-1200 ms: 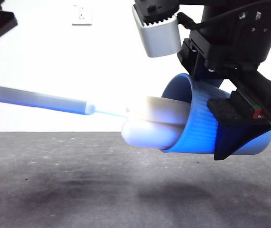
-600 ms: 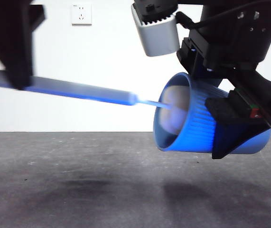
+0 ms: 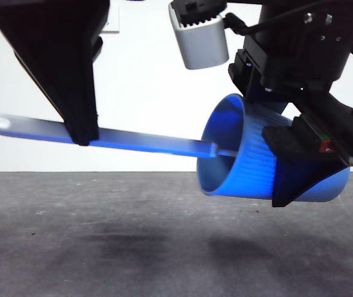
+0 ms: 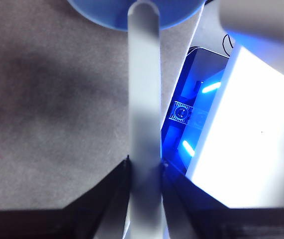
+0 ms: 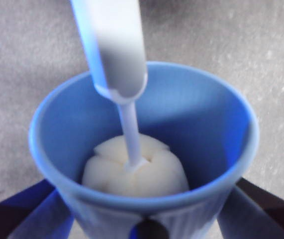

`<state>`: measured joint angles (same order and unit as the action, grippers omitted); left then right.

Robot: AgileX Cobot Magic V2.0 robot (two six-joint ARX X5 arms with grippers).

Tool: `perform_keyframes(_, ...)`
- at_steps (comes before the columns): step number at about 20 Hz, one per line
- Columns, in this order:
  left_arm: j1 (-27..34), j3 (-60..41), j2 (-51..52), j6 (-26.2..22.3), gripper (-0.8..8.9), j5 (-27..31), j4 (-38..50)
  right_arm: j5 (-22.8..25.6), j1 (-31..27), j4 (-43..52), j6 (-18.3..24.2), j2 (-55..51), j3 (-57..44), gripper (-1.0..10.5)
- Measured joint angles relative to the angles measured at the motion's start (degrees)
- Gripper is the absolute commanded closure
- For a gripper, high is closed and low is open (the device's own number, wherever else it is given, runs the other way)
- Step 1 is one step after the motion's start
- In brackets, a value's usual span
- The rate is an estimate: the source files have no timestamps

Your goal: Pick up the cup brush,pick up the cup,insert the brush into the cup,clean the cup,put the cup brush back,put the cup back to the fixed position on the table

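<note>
The left gripper (image 4: 144, 174) pinches the grey handle of the cup brush (image 3: 145, 142) between its 2 jaws, well above the table (image 3: 102, 247). Beyond it, the right gripper (image 5: 146, 231) clamps the blue cup (image 3: 250, 154), held on its side in the air. The cream sponge head (image 5: 134, 172) sits deep inside the cup.
</note>
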<state>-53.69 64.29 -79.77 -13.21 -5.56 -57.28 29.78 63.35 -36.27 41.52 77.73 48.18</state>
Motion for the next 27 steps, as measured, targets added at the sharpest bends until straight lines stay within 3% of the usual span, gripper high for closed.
perform_keyframes(11, 1.03, 0.00, 2.89, -0.66, 8.22, 8.07, -10.67, 0.44, -0.74, -0.07, -1.49, -0.02, 0.00, 9.6)
perform_keyframes(17, 4.92, 0.00, 8.24, -1.55, 8.22, 10.56, -15.67, 0.87, -0.85, 0.15, -5.86, -0.02, 0.00, 9.6)
perform_keyframes(27, 13.92, 0.00, 17.09, -1.03, 8.22, 11.65, -16.61, 0.79, -0.87, 2.19, -14.40, -1.99, 0.02, 9.6)
